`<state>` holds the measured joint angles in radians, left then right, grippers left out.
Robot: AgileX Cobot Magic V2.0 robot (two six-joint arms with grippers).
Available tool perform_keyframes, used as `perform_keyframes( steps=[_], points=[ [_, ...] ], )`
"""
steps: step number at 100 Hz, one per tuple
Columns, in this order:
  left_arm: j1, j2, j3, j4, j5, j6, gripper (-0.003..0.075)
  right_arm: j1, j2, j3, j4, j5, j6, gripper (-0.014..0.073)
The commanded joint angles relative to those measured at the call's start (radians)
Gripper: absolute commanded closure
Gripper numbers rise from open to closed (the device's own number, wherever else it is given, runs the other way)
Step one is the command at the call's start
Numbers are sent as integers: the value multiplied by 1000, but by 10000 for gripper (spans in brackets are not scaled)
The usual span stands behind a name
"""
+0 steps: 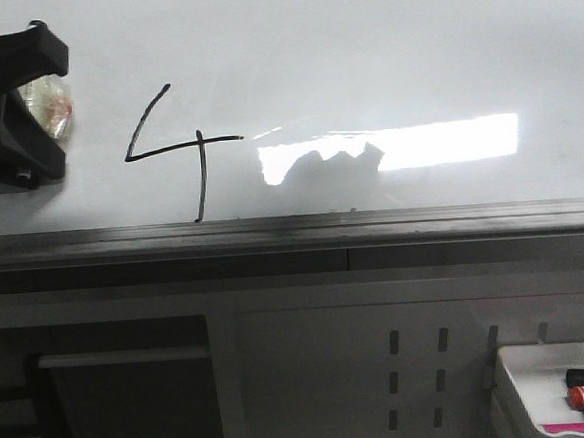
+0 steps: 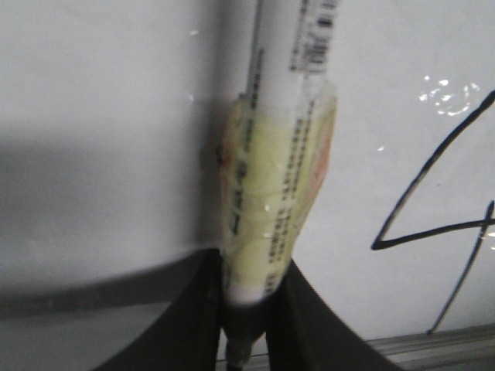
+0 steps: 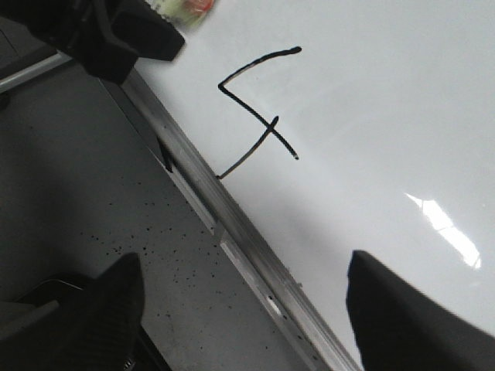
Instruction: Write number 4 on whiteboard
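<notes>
The 4 (image 1: 185, 151) sits left of centre on the whiteboard (image 1: 380, 42), its stem reaching the near rail (image 1: 373, 223). Left end effector (image 2: 246, 340), clamped on a marker (image 2: 278, 193), is left of it. Right end effector (image 3: 240, 309) is spread apart; board right of the 4 is blank.

Bright rectangular glare sits on the whiteboard (image 1: 361, 54) in the front view, with a dark jagged reflection cutting into its left end. Below the rail it's dim. In the left wrist view the marker (image 2: 278, 193) is blurred and throws a soft shadow. Right wrist view: sharper, small glare patch.
</notes>
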<state>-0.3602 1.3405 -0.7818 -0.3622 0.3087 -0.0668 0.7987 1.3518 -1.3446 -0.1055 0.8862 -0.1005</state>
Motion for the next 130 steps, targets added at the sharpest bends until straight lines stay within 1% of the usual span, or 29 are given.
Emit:
perform_keyframes(
  steps=[1,28,35,37,39,42,47,49,54,59,65,70,74,77,81,84,88,89,91,94,97,102,103,105,108,109,110,113,130],
  points=[
    [1,4,-66,-24,9,0,741,-7,-34,-32,-14,-30,4,110],
    [1,20,-74,-33,26,0,738,-7,-34,-32,-12,-33,4,121],
    [1,20,-74,-36,26,1,703,-7,-34,-32,-12,-33,4,126],
    [1,20,-74,-37,28,1,662,-7,-34,-32,-12,-33,4,126],
    [1,20,-74,-37,28,1,652,-7,-34,-32,-12,-33,4,126],
    [1,20,-74,-40,28,1,607,-7,-34,-32,-10,-33,4,126],
    [1,20,-74,-42,28,1,502,-7,-34,-32,-10,-33,6,126],
    [1,20,-74,-42,31,1,474,-7,-34,-32,-10,-33,6,126],
    [1,18,-74,-42,33,1,375,-7,-34,-32,-10,-33,11,126],
    [1,11,-74,-42,39,1,317,-7,-34,-32,-10,-31,11,126],
    [3,2,-74,-32,44,1,288,-7,-36,-32,-10,-31,11,127],
    [3,-11,-74,-11,49,1,290,-7,-41,-30,-10,-31,11,128],
    [3,-28,-74,4,56,1,290,-7,-46,-30,-10,-34,11,146],
    [3,-42,-74,19,68,1,290,-7,-52,-29,-10,-34,11,172],
    [3,-68,-74,33,82,1,290,-7,-63,-26,-10,-36,15,230],
    [3,-89,-74,41,97,1,291,-7,-72,-21,-10,-41,25,284],
    [3,-124,-74,51,113,1,295,-7,-87,-15,-24,-50,55,389],
    [3,-131,-74,56,119,1,300,-7,-93,-12,-28,-50,63,429],
    [3,-151,-74,65,128,1,305,-7,-98,-7,-31,-52,67,470],
    [3,-187,-74,82,137,1,332,-7,-113,-2,-39,-54,75,578],
    [3,-217,-69,97,137,1,367,-7,-125,6,-41,-58,82,660],
    [3,-276,-59,109,127,1,464,-7,-149,24,-43,-76,100,651],
    [3,-285,-56,114,122,1,498,-7,-153,32,-43,-79,100,648],
    [3,-312,-50,124,116,1,534,-7,-165,43,-43,-92,100,645],
    [3,-358,-43,136,106,1,627,-7,-188,62,-43,-121,100,645],
    [3,-367,-40,139,104,1,647,-7,-193,68,-43,-129,100,645],
    [3,-376,-35,139,97,1,685,-7,-198,80,-43,-136,100,645],
    [3,-425,-23,141,84,3,739,-7,-227,106,-43,-182,100,645],
    [3,-664,84,163,5,3,741,-7,-409,337,-41,-465,118,645]
  ],
)
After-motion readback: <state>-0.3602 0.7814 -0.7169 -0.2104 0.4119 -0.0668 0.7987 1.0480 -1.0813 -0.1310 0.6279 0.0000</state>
